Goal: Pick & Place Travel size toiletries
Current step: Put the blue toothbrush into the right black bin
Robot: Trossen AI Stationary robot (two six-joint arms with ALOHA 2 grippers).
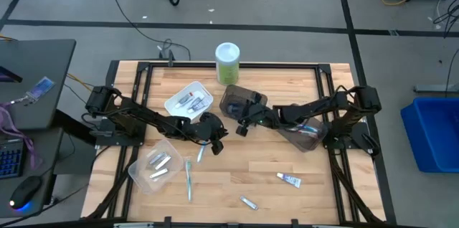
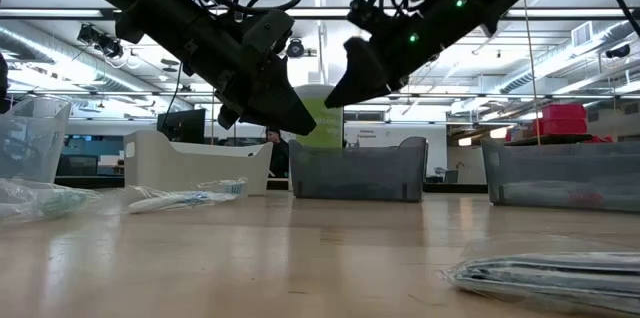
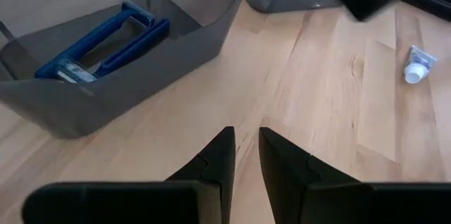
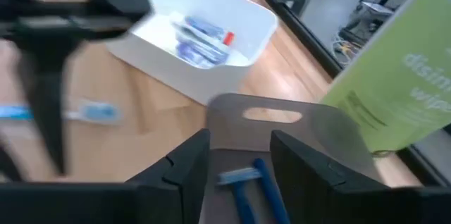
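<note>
Fingers of the right gripper [image 4: 238, 155] stand apart and empty above the dark bin [image 1: 240, 102] near the green canister [image 1: 227, 62]; a blue razor [image 4: 243, 182] lies in that bin just under them, so I judge it is released there. The left gripper [image 3: 244, 155] hangs over the bare desk [image 1: 237, 171] near the middle, its fingers almost together with only a thin gap, and nothing is between them.

A good part of the sorting looks done. The white bin [image 1: 188, 100] holds tubes, the clear bin [image 1: 155, 164] holds some silver packets, and the second dark bin [image 1: 305, 135] under the right arm holds toothbrushes. Left on the desk are two toothbrushes [image 1: 188, 179] beside the clear bin and one small tube and one silver packet toward the front. These four I think must yet go into bins.
</note>
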